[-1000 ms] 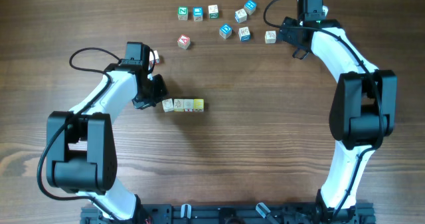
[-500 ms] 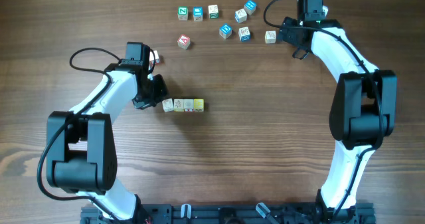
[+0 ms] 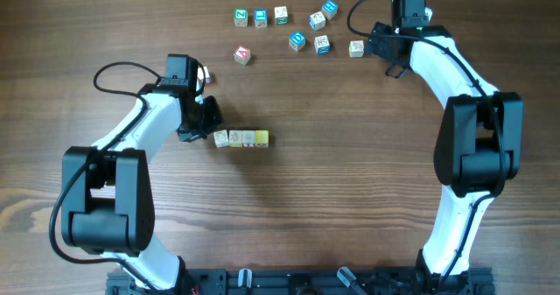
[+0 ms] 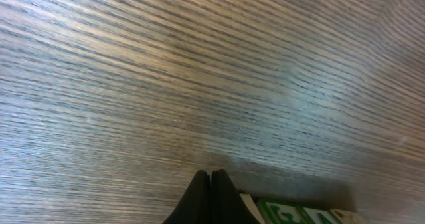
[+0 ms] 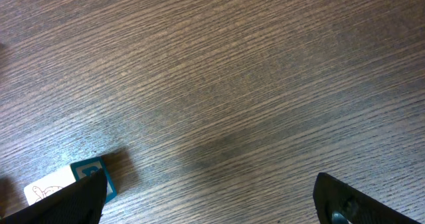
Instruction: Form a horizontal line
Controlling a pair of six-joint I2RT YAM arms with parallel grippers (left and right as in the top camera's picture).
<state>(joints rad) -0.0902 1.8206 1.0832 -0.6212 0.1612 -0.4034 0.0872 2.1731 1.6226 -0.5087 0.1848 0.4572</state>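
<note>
The horizontal line (image 3: 241, 138) is a short row of small cubes, cream-faced with a yellow one at its right end, lying mid-table. My left gripper (image 3: 211, 129) is shut with nothing in it, and its tips sit just off the row's left end. In the left wrist view the closed fingertips (image 4: 210, 199) press together beside the row's green-lettered faces (image 4: 292, 215). My right gripper (image 3: 381, 52) stands wide open at the back right, beside a cream cube (image 3: 356, 47). Its wrist view shows a blue-edged cube (image 5: 89, 176) by the left finger (image 5: 63, 204).
Several loose cubes lie scattered along the back: a green one (image 3: 241, 17), blue ones (image 3: 297, 40), and a red-marked one (image 3: 242, 55). Another small cube (image 3: 204, 76) peeks out beside the left arm.
My left gripper has edged slightly right, toward the row's left end. The row and the right arm have not moved.
</note>
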